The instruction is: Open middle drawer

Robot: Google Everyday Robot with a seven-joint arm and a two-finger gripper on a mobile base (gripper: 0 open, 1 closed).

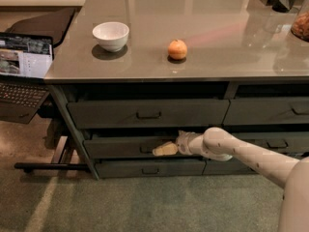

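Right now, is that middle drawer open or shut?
Slightly open, it seems: a dark gap shows above the middle drawer; the gripper is at its pull.

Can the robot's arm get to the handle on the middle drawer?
Probably yes. The end effector is right beside the handle of the middle drawer, and nothing stands between them.

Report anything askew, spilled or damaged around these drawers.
Nothing stands out. The gripper is at the pull of the middle drawer; the drawer fronts sit level, and the bowl stands upright on the counter.
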